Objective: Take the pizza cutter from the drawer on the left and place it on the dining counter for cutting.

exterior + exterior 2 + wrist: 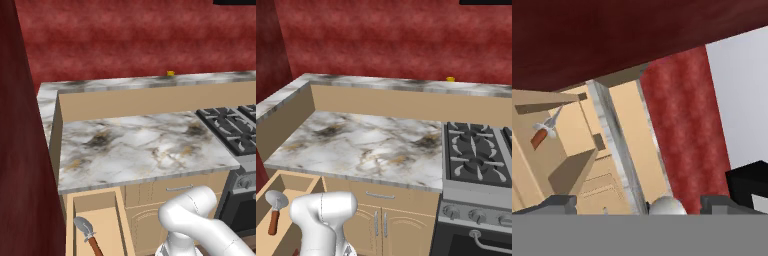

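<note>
Hand view shows the gripper (639,205) with its two dark fingertips (559,204) set far apart at the bottom of the frame, spread wide with nothing between them. Past the tips the picture is rolled, so the cabinetry runs at a slant. The drawer (572,165) stands pulled out of the tan cabinet front, and the pizza cutter (544,129) lies inside it, well apart from the fingers, its grey blade toward the cabinet and its reddish-brown handle pointing away. A strip of marble edge runs beside the drawer, and the dark red wall rises behind it.

In the left base view the white arm (200,225) curls up from the lower right, just beside the open drawer (95,225). The pizza cutter (86,231) rests on the drawer floor near its left wall, round blade toward the counter, handle toward the camera. Above the drawer sits the marble worktop (145,147), bounded behind by a tan panel carrying the raised marble ledge of the dining counter (140,82). A small yellow object (171,73) stands on that ledge. A black gas stove (232,127) adjoins the worktop on the right.

The right base view gives the same layout: drawer (291,200) at lower left with the pizza cutter (276,207) in it, arm (323,220) alongside, stove (476,155) to the right.
</note>
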Tool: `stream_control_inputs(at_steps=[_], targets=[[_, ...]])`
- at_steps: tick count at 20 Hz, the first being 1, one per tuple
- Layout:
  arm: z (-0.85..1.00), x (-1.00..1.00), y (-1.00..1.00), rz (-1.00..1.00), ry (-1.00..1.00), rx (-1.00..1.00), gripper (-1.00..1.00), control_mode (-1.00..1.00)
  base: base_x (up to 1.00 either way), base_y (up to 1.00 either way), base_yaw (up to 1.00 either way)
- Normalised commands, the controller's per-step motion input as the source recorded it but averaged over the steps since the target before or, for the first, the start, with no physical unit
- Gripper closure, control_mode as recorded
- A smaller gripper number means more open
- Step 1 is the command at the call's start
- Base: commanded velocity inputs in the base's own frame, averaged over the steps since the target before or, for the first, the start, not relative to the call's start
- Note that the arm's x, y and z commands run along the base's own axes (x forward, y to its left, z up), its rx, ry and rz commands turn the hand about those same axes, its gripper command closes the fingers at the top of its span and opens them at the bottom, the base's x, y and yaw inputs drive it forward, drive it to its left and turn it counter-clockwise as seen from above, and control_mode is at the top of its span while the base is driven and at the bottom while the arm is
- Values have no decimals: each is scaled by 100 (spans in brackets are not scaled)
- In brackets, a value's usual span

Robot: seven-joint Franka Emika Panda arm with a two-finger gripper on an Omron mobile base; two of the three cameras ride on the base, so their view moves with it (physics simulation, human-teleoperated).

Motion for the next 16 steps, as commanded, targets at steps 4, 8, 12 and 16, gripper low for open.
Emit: stream_control_inputs(at_steps=[4,8,12,16], targets=[[98,61,0,-10,0,20,-100,-100,0,0,0],[85,92,0,-9,7,13,-100,-100,0,0,0],[70,100,-1,-3,19,16,-100,-100,0,0,0],[52,100,-18,0,30,19,-100,-100,0,0,0]])
